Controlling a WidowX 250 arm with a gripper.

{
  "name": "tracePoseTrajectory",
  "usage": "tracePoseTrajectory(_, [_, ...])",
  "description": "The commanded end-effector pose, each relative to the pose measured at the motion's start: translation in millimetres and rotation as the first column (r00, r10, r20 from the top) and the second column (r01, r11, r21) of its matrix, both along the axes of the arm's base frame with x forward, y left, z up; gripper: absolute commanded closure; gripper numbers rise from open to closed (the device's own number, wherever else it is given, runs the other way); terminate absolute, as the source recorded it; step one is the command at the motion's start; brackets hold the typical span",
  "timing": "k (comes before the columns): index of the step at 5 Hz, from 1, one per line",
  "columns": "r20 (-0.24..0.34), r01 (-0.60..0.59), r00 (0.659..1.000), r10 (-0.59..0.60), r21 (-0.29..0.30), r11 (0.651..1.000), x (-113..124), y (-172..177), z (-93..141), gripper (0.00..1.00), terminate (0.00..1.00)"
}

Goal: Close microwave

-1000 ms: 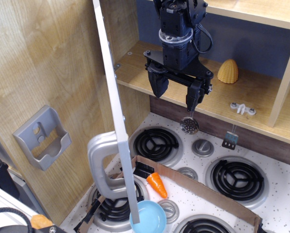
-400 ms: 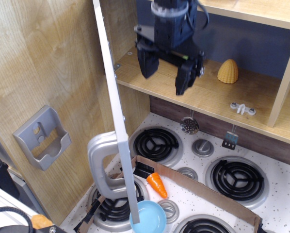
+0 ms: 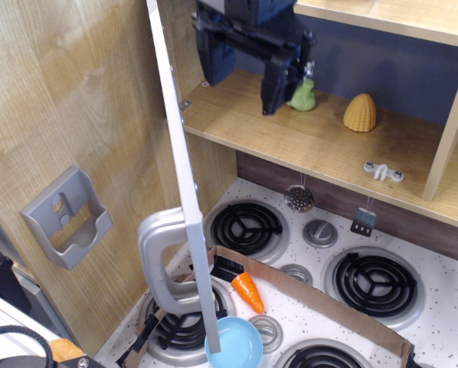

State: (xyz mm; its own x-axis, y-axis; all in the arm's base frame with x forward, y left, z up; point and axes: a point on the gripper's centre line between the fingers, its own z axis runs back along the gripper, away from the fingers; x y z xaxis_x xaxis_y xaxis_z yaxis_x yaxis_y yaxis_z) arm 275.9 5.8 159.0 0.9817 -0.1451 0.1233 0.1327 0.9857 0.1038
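Observation:
The microwave is a wooden compartment with a blue back wall. Its flat grey door stands wide open, seen edge-on, with a chunky silver loop handle low on its left face. My black gripper hangs at the top of the frame in front of the compartment's left part, just right of the door's upper edge. Its two fingers are spread apart and hold nothing. Inside the compartment sit a green toy and a yellow ridged toy.
A grey wall-mounted holder bracket is on the wooden side panel. Below is a stove top with black coil burners, knobs, an orange carrot, a blue bowl and a cardboard strip. Small utensils hang under the shelf.
My gripper has risen and moved left, from in front of the shelf edge to the frame's top near the door. The green toy behind it now shows. The door has not moved.

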Motion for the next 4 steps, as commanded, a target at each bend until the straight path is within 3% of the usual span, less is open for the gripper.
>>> tracePoseTrajectory(1, [0.071, 0.006, 0.997, -0.006, -0.007, 1.000, -11.4, 8.8, 57.0, 0.00, 0.00])
tracePoseTrajectory(2, [0.048, -0.021, 0.999, 0.021, -0.006, 1.000, -23.1, 8.7, 68.6, 0.00, 0.00])
tracePoseTrajectory(4, [0.013, 0.009, 1.000, -0.010, 0.036, 0.999, -49.8, 26.9, 56.8, 0.00, 0.00])
